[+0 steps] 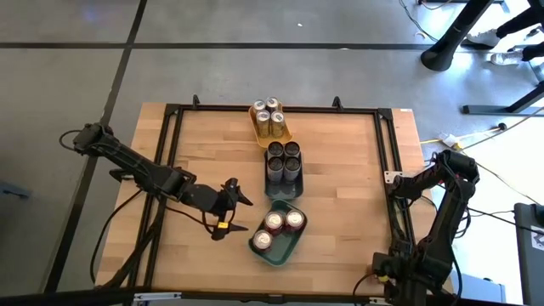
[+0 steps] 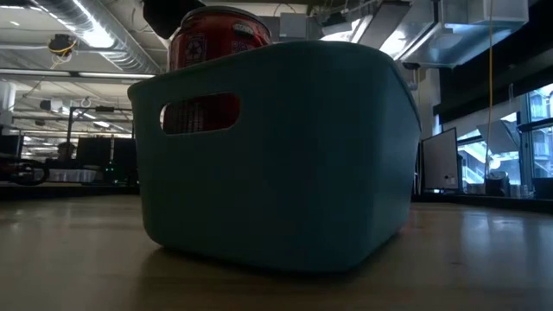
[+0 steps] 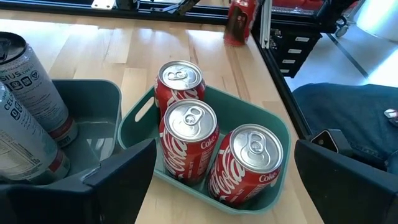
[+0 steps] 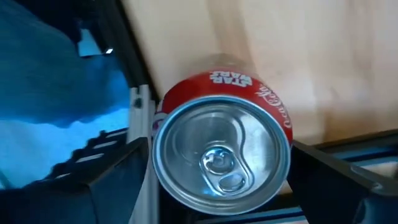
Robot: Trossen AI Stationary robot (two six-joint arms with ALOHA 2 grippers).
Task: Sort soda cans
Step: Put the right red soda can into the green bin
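Note:
Three red soda cans (image 3: 189,134) stand in a teal tray (image 1: 285,248) at the table's near middle. Beyond it, dark grey cans (image 1: 283,158) stand in a dark tray, and gold cans (image 1: 269,117) stand in a yellow tray near the far edge. My left gripper (image 3: 224,158) hovers open just left of the teal tray and holds nothing. A fourth red can (image 4: 221,155) stands at the table's right edge, by the rail. My right gripper (image 4: 221,183) is over it, with a finger on either side of its top. My right gripper has the lone red can by its upper body, just under the silver rim (image 4: 186,93), pinched between the two fingers. The fingers come from above, pointing down. In the left wrist view the can (image 3: 239,25) stands upright with its base on the table.
A black frame rail (image 1: 393,153) runs around the table, right beside the lone can. The three trays form a line down the table's middle. Bare wood (image 1: 340,187) lies between the trays and the right rail. In the low view the teal tray (image 2: 276,164) blocks most of the table.

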